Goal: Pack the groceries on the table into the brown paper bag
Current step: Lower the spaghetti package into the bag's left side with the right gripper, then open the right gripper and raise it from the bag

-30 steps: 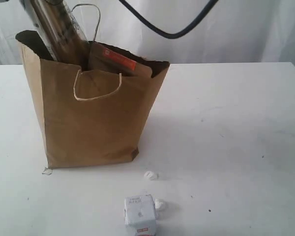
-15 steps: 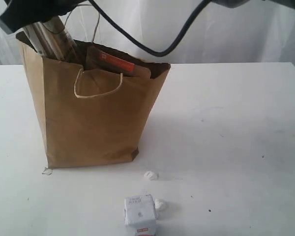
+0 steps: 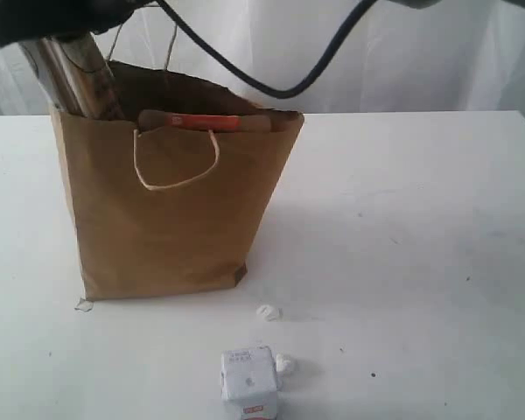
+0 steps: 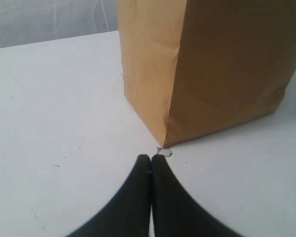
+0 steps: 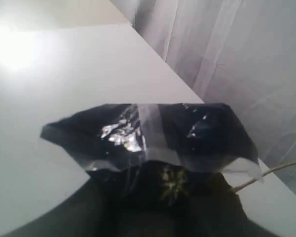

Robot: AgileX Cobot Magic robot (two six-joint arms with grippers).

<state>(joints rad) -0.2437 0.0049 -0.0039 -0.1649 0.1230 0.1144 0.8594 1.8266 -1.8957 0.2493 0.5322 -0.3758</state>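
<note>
Bagging long spaghetti packet (image 3: 74,79): right gripper (image 3: 57,26) clamps it at 10 o'clock corner of brown paper bag (image 3: 166,227); left gripper (image 4: 151,163) closed, empty. Next: release, fetch white carton (image 3: 249,385).

The paper bag (image 3: 166,219) stands on the left part of the table (image 3: 402,227). Inside it, the spaghetti packet (image 3: 74,83) rises out of the left end of the mouth, and the pouch (image 3: 201,122) lies to its right, just behind the front wall. In front of the bag, near the table's front edge, sits the carton (image 3: 249,385), with one lump (image 3: 267,311) between it and the bag and another lump (image 3: 284,363) just beside the carton's right side. My left gripper (image 4: 151,160) is well above the table, clear of the bag, and my right gripper (image 3: 59,31) is above the bag with the packet's top end between my jaws.
</note>
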